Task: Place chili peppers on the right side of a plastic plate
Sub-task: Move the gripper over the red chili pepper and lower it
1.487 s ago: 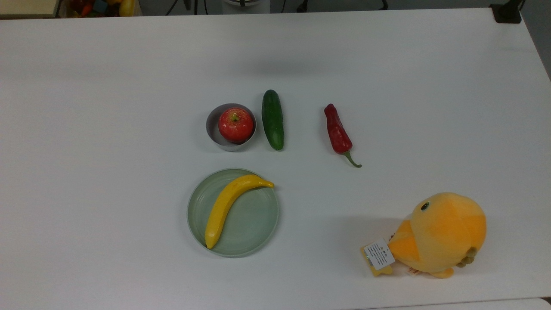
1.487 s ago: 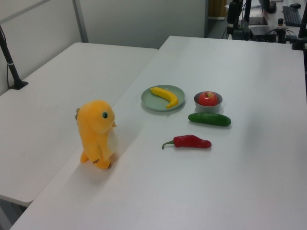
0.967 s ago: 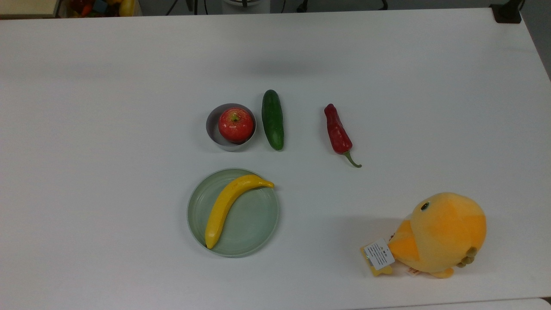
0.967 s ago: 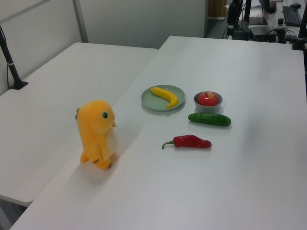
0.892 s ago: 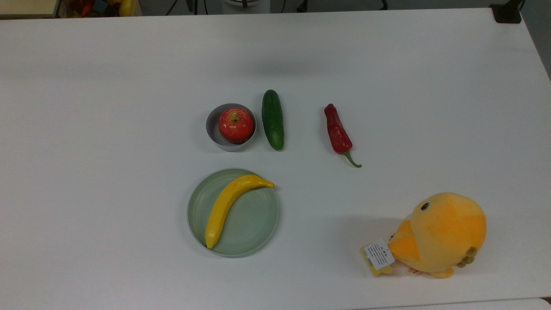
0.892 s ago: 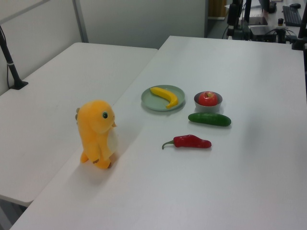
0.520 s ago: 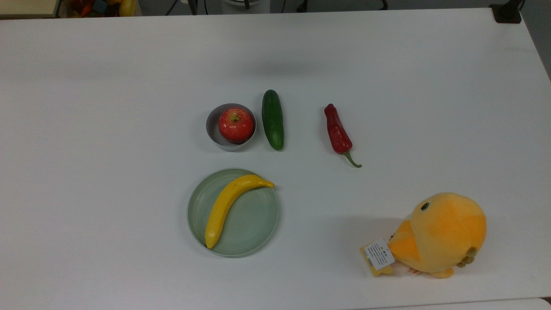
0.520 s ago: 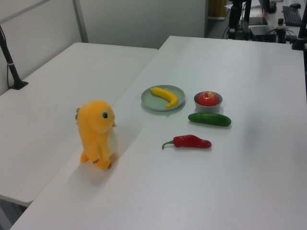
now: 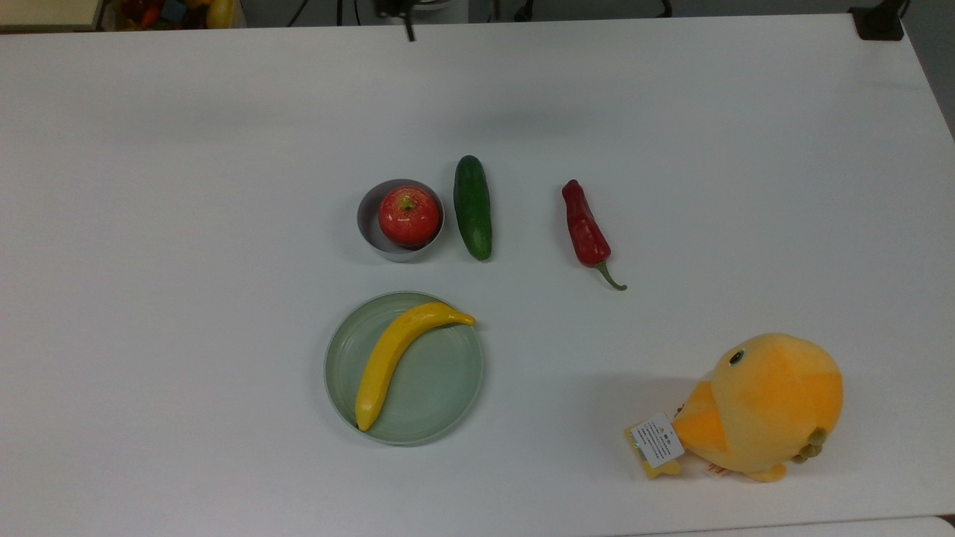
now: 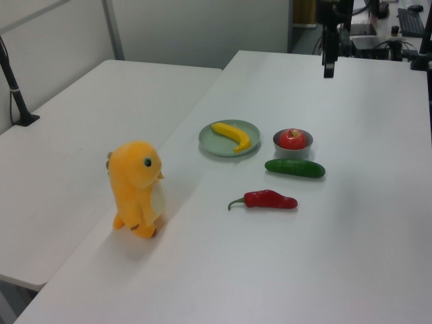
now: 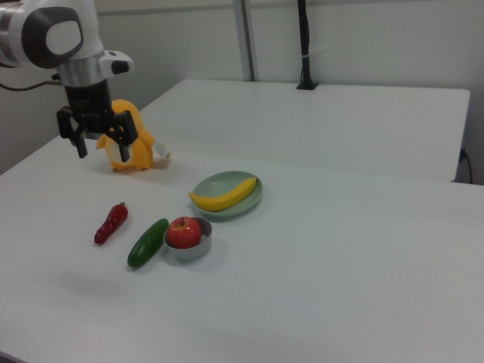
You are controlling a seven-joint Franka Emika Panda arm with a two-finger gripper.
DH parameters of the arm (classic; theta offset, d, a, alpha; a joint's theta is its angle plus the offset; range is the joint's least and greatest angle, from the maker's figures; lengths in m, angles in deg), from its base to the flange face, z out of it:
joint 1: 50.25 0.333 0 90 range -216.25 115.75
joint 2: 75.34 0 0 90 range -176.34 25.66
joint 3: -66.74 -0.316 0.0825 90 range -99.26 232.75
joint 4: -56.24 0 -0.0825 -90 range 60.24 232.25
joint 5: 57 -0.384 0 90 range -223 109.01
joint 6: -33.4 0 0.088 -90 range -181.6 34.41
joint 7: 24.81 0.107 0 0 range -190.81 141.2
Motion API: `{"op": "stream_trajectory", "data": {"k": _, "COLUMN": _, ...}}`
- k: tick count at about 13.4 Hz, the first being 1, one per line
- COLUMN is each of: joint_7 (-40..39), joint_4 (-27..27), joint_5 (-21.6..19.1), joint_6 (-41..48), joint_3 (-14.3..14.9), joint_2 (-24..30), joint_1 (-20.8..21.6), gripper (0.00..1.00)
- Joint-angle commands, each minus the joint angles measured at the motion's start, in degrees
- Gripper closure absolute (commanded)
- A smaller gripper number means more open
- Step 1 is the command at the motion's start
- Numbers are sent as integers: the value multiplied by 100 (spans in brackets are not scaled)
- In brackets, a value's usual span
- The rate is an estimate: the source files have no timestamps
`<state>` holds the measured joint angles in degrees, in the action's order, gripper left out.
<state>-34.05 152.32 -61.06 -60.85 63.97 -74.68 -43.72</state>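
The chili [image 9: 586,227] lies on the white surface [image 9: 186,149], up and well right of the plate [image 9: 433,395] in the top view. Beyond, the gripper [image 11: 100,138] hangs high, jaws spread, empty.

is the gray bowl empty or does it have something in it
Not empty: the gray bowl holds a red apple that nearly fills it.

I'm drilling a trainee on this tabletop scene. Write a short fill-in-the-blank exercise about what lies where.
1. The plastic plate holds a ____.
2. The grey bowl holds a red ____.
3. In the top view, the cucumber lies between the bowl and the ____.
4. In the right view, the gripper hangs above the table with its jaws ____.

Missing words: banana; apple; chili pepper; open
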Motion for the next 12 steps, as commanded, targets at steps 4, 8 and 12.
{"op": "stream_trajectory", "data": {"k": 4, "joint_7": 590, "joint_4": 43, "joint_5": -86, "joint_6": -215, "joint_3": -627, "joint_2": -180, "joint_1": 24, "gripper": 0}}
{"op": "stream_trajectory", "data": {"k": 8, "joint_7": 898, "joint_4": 60, "joint_5": -86, "joint_6": -532, "joint_3": -724, "joint_2": -390, "joint_1": 155, "gripper": 0}}
{"op": "stream_trajectory", "data": {"k": 12, "joint_7": 1151, "joint_4": 87, "joint_5": -77, "joint_6": -1129, "joint_3": -716, "joint_2": -776, "joint_1": 365, "gripper": 0}}
